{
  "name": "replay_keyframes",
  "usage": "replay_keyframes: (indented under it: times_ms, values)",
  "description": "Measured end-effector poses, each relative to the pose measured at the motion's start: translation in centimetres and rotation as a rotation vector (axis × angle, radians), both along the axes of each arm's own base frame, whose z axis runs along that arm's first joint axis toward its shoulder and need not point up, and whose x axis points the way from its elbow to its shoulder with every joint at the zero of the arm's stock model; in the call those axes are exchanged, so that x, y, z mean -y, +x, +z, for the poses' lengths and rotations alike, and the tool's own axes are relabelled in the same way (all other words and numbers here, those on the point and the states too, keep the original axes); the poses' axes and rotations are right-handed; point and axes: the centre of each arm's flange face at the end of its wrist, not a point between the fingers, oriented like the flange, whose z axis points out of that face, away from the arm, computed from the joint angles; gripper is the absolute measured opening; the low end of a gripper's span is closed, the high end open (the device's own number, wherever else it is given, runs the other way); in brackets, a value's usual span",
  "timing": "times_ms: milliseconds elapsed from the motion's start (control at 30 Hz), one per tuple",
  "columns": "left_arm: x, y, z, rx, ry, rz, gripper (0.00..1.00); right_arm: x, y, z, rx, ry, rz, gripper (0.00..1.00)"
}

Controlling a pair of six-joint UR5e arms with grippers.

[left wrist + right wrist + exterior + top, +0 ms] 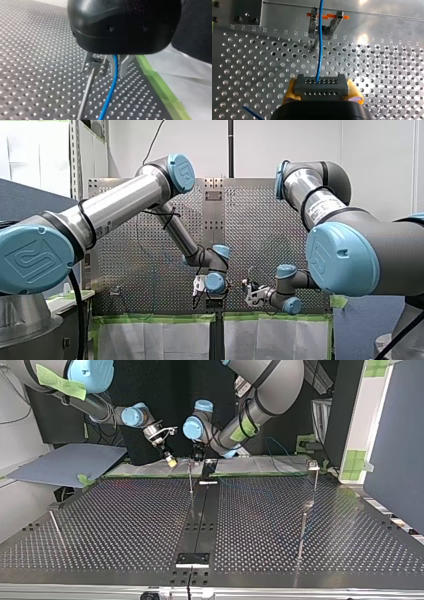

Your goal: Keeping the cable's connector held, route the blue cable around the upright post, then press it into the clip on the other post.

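Note:
My right gripper [322,92] is shut on a dark grey connector [321,86], held between its yellow pads. The blue cable [320,50] leaves the connector and runs straight ahead between the metal arms of a clip on a post. In the left wrist view my left gripper [117,70] is shut on the blue cable [109,92], which hangs down to the table. A thin upright post [86,95] stands just beside those fingers. In the top view both grippers, right [171,461] and left [198,456], hover at the far table edge, close to that post [190,477].
A taller post with a clip on top [314,466] stands at the top view's right, with another thin post [302,532] nearer the camera. One more post [56,529] leans at the left. Green tape [160,87] lines the perforated table's edge [250,580].

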Motion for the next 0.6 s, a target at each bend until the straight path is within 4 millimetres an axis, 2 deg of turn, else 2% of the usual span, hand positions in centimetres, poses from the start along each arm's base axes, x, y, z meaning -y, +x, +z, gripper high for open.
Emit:
replay_keyframes:
  times_ms: [600]
  values:
    - [-1.4,2.4,0.1,0.017,-0.045,-0.005,0.10,0.3,0.6,0.3,0.051,0.019,0.015,0.00]
